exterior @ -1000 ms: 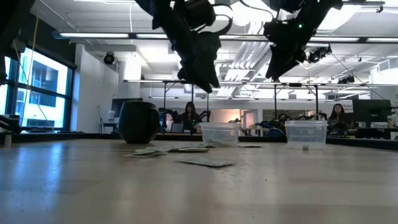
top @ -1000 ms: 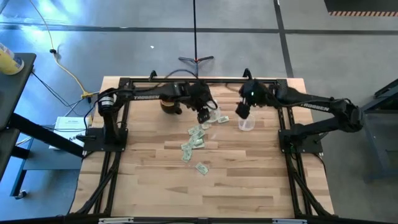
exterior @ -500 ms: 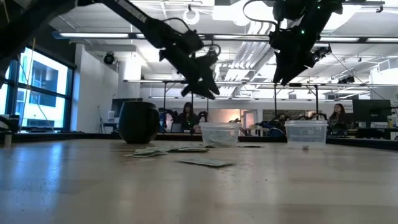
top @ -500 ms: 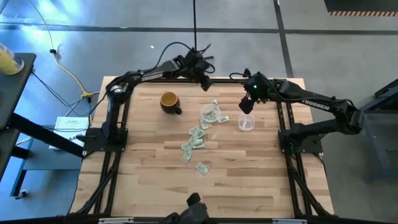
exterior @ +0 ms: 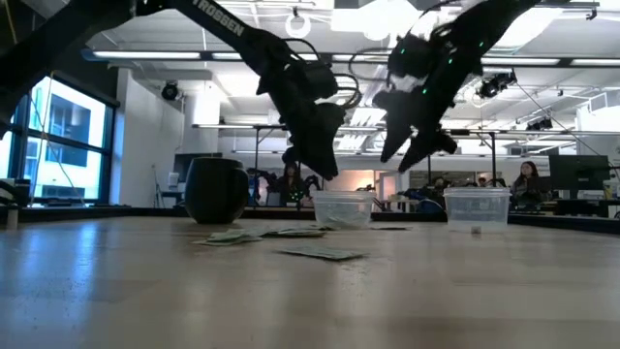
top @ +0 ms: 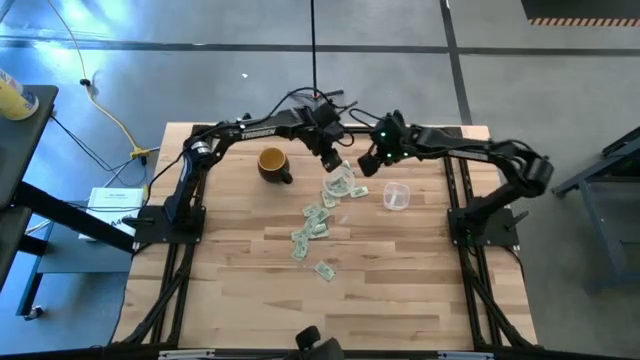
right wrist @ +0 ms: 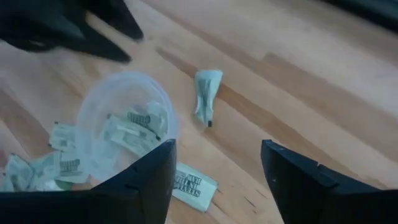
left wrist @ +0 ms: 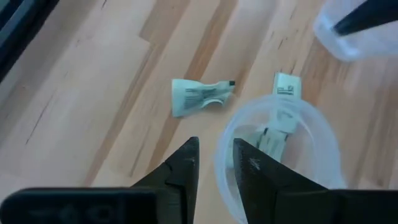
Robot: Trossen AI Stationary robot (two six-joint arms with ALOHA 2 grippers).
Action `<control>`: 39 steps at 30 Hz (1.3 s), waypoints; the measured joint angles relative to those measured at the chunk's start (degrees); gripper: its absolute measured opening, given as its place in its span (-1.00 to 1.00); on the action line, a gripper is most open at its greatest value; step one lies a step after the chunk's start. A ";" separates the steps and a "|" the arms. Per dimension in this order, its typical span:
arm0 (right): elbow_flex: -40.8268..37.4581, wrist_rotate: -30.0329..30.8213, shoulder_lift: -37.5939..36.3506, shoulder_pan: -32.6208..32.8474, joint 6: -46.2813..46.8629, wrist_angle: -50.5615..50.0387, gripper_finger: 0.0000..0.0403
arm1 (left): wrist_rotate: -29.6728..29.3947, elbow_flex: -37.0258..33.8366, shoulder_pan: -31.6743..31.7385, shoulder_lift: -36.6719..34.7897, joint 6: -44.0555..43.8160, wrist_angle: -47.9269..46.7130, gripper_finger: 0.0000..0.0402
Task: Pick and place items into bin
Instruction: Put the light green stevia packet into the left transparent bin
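Observation:
The clear bowl (top: 331,181) stands near the table's far middle and holds some pale-green slips (right wrist: 132,127). More slips lie flat on the wood on its near side (top: 316,214), (top: 324,270). A crumpled slip (left wrist: 199,96) lies beyond the bowl, and another (right wrist: 193,183) lies flat beside its rim. My left gripper (left wrist: 216,146) hovers above the bowl's far rim, open only a little and holding nothing. My right gripper (right wrist: 217,148) is wide open in the air just to the right of it, above the crumpled slip (right wrist: 205,93).
A dark mug (top: 270,162) stands left of the bowl and a smaller clear cup (top: 396,197) stands to its right. The two grippers are close together over the bowl's far side. Bare wood fills the table's near half. People sit in the room behind (exterior: 294,182).
My left gripper rose from over the bowl, swung out to the table's far edge, then came back down toward the bowl's far rim. My right gripper left its place above the clear cup and moved left toward the bowl. The slips, bowl, cup and mug stayed put.

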 joint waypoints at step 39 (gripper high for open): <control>8.42 1.04 15.39 -1.36 -21.51 1.36 -0.25 | -19.00 -3.14 -11.16 -19.56 -0.38 -19.00 -0.37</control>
